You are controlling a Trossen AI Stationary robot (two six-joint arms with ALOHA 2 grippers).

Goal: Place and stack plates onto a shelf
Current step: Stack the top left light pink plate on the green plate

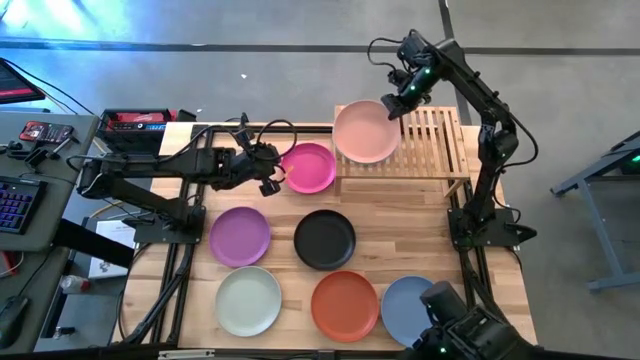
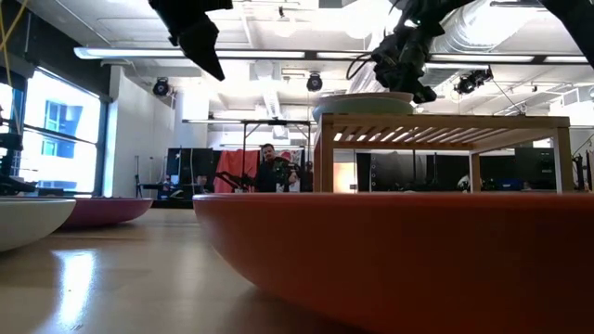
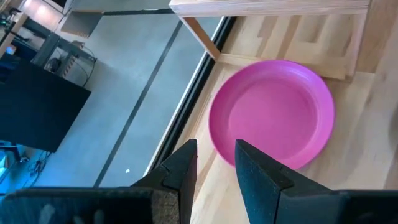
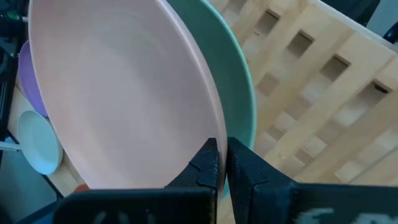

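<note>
Plates lie nearest on the bench [image 1: 400,215]: off-white, orange-red [image 1: 345,305] and blue in front, purple and black behind. Farther back, the left claw [image 1: 277,175] hovers released just beside the magenta plate [image 1: 309,167]. Farthest, the right claw [image 1: 392,106] is clenched on the rim of the pale pink plate [image 1: 366,131], over a sage green plate [image 4: 239,81] on the shelf [image 1: 440,140]. They look stiff, light and smooth, best pinched at the rim.

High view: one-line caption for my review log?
Right gripper holds pale pink plate over shelf; left gripper nears magenta plate.
</note>
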